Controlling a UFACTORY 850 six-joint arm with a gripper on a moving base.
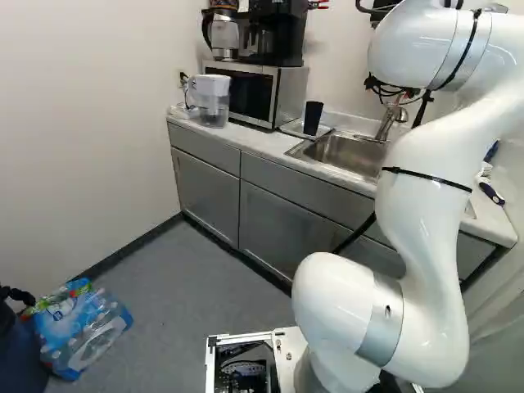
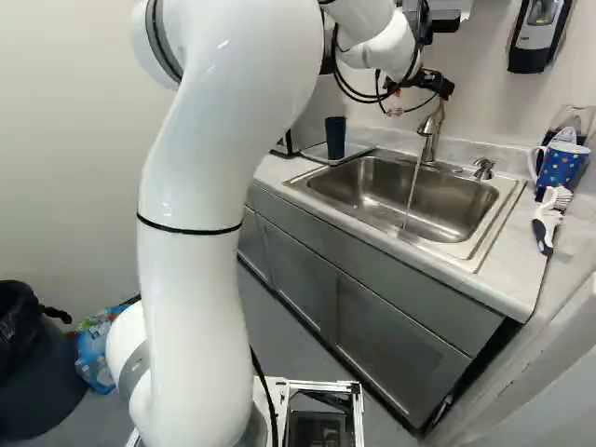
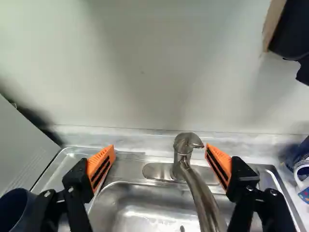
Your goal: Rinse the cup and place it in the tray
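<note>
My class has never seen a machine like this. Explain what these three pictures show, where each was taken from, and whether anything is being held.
The machine is one white robot arm on a moving base. Two pictures come from cameras on the base, behind the arm to its left and right. The third looks along the gripper from the wrist: its two orange-padded fingers stand open around the faucet, gripping nothing. Water runs from the faucet into the sink. On the counter, a dark cup stands on a tray beside the sink; past the sink's other side are a patterned mug and what looks like a brush.
</note>
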